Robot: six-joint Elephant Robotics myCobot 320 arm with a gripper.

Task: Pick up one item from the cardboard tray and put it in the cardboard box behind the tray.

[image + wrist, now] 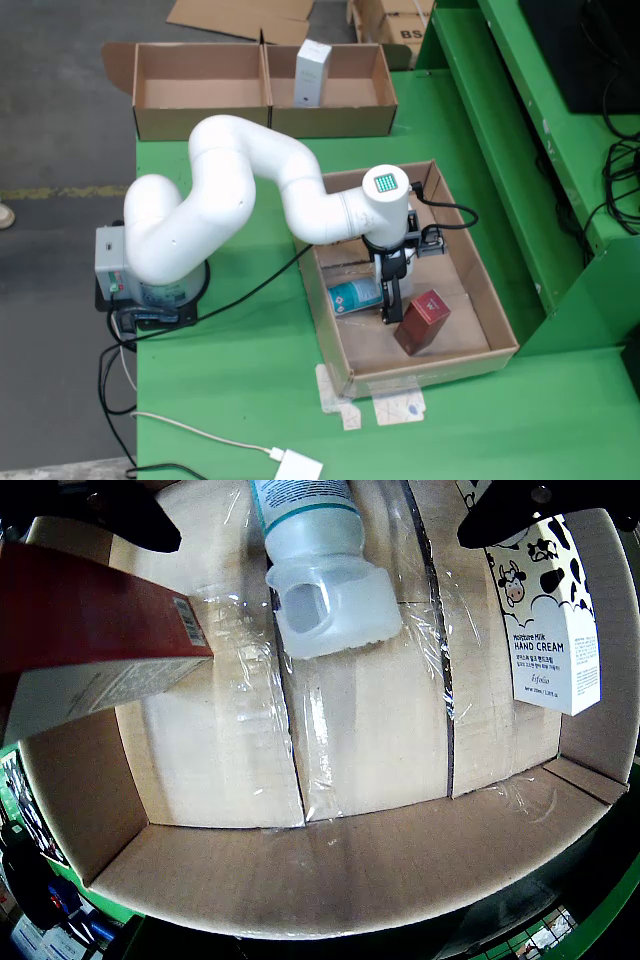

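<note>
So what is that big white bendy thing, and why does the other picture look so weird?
It is a robot arm on a green table. One picture looks down from above. The other comes from a camera on its gripper, so everything looks huge. The gripper reaches into a cardboard tray holding a red box, a white tube and a hand cream box. It holds nothing yet. Behind stands a cardboard box with a white carton inside.

Matt cardboard tray [350, 860], glossy tape; translucent plastic tube [325, 580]
</note>
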